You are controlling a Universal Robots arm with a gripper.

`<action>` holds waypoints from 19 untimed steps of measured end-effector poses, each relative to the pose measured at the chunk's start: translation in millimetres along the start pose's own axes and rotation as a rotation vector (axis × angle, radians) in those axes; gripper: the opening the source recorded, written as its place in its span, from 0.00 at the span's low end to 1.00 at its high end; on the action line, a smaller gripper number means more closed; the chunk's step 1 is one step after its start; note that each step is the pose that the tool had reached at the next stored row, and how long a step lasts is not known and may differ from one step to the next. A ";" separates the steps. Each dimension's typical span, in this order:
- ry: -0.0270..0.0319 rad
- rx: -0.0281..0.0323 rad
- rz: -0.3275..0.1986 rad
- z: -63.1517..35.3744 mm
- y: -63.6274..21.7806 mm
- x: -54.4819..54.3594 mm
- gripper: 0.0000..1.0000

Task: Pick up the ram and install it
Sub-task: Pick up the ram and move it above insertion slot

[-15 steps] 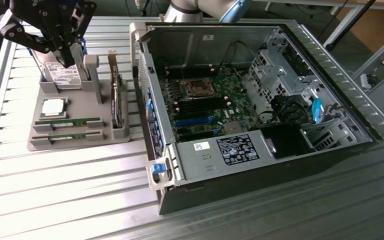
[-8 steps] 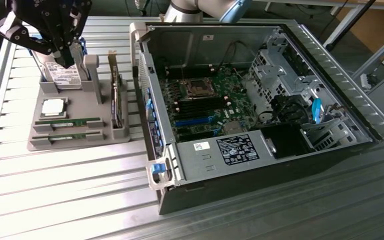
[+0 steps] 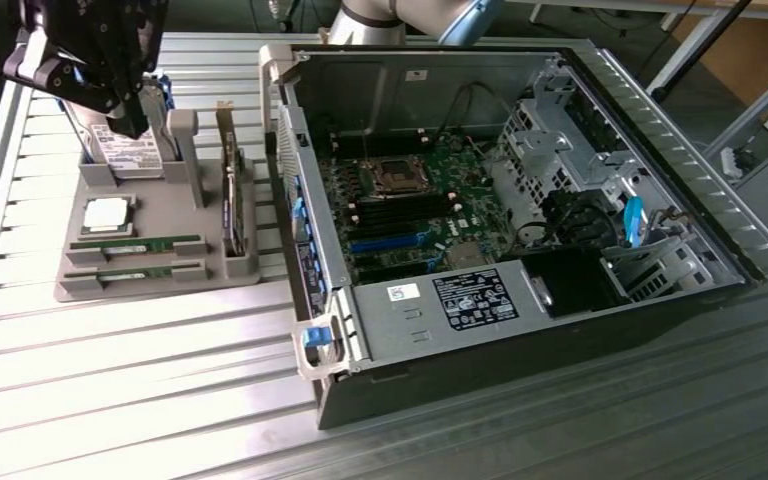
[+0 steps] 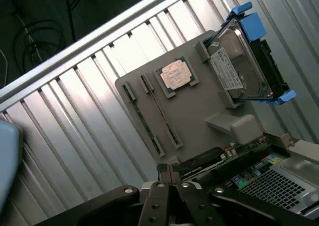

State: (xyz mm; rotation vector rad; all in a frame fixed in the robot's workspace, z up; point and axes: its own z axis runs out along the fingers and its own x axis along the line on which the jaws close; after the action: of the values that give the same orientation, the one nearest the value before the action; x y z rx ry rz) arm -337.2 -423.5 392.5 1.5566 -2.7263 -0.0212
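Two ram sticks point(image 3: 135, 243) lie side by side in the grey holder point(image 3: 157, 215) on the bench point(image 3: 117, 400) at the exterior view's left, jaws pressed together and empty above its hard drive point(image 3: 124, 152), open computer case point(image 3: 424, 75) further right.

Two ram sticks point(image 3: 136, 243), one processor point(image 3: 107, 214), one hard drive point(image 3: 127, 152), one expansion card point(image 3: 233, 215).

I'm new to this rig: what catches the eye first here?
The open computer case, motherboard exposed, dominates the exterior view's right. On that view's left a grey holder carries a hard drive, a silver processor and two green ram sticks, with the shut gripper hanging above it.
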 end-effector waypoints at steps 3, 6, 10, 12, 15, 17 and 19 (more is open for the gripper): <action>0.0034 0.0014 -0.052 0.0 0.0 0.0 0.09; 0.0065 0.0026 -0.108 0.0 0.0 0.0 0.09; 0.0123 0.0047 -0.218 0.0 0.0 0.0 0.09; 0.0157 0.0060 -0.293 0.1 0.0 0.0 0.09; 0.0198 0.0073 -0.404 0.2 0.0 0.0 0.09; 0.0205 0.0075 -0.431 0.2 0.0 0.0 0.09; 0.0204 0.0075 -0.431 0.2 0.0 0.0 0.16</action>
State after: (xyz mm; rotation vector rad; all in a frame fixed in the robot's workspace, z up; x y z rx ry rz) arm -337.2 -423.5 392.2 2.0970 -2.3217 0.0045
